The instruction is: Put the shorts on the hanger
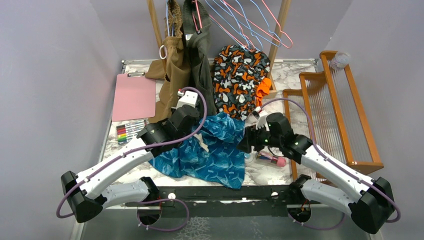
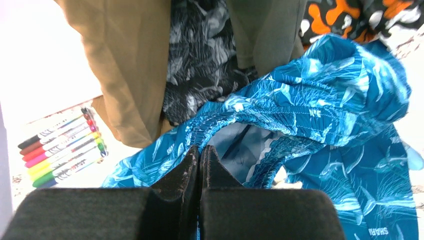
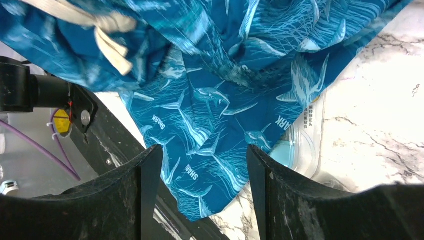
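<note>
The teal-blue shorts (image 1: 217, 150) lie crumpled on the marble table between my arms, one end raised. In the left wrist view my left gripper (image 2: 200, 150) is shut at the gathered waistband (image 2: 220, 125), with blue cloth showing between its fingers; in the top view it (image 1: 199, 126) sits at the shorts' back left. My right gripper (image 3: 204, 152) is open and empty above a leg hem of the shorts (image 3: 210, 145); in the top view it (image 1: 243, 146) is at their right edge. The cream drawstring (image 3: 107, 30) shows. A light-blue wire hanger (image 1: 239, 22) hangs on the back rail.
Tan (image 1: 175, 65), olive (image 1: 200, 55) and orange-black blotched (image 1: 240, 80) garments hang behind the shorts, with pink hangers (image 1: 272, 25). A pink clipboard (image 1: 134, 96) and markers (image 1: 129, 131) lie left. A wooden frame (image 1: 332, 110) stands right. A clear packet (image 3: 300, 147) lies under the hem.
</note>
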Robot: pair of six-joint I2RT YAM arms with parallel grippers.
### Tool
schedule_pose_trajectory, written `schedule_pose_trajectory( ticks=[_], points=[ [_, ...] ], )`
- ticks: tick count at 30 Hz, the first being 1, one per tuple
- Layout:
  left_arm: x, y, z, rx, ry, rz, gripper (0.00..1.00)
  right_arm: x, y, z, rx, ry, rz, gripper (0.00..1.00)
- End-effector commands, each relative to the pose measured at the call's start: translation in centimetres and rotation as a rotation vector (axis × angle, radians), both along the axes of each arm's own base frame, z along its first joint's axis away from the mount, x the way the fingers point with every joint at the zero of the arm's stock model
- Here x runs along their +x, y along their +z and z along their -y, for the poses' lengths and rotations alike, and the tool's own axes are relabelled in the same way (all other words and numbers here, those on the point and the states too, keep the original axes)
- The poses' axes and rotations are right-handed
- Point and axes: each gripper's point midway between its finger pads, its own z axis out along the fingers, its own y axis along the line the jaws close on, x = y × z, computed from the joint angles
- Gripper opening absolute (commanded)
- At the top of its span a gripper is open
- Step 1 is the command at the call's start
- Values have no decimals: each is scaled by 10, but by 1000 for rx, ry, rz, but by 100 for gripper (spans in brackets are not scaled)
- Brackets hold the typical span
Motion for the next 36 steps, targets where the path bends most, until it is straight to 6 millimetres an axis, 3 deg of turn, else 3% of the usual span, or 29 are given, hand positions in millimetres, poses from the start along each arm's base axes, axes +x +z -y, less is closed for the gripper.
schedule_pose_trajectory(
  ticks=[1, 9, 14, 19, 24, 36],
  points=[
    [14, 37, -7, 20, 12, 77, 0, 3, -2, -9, 30, 18, 40, 66],
    [21, 58, -10, 11, 28, 114, 0, 24, 0, -14, 60, -52, 130, 68],
    [23, 63, -3, -2, 11, 106, 0, 16, 5, -35, 49, -9, 243, 70],
    [26, 63, 2, -3, 5, 100, 0, -3, -13, -52, -50, -25, 305, 68],
    [25, 59, 1, 8, 4, 94, 0, -12, -39, -67, -75, -10, 254, 51],
    [25, 59, -1, 17, 2, 96, 0, 13, -79, -79, -137, -147, 206, 66]
  ],
)
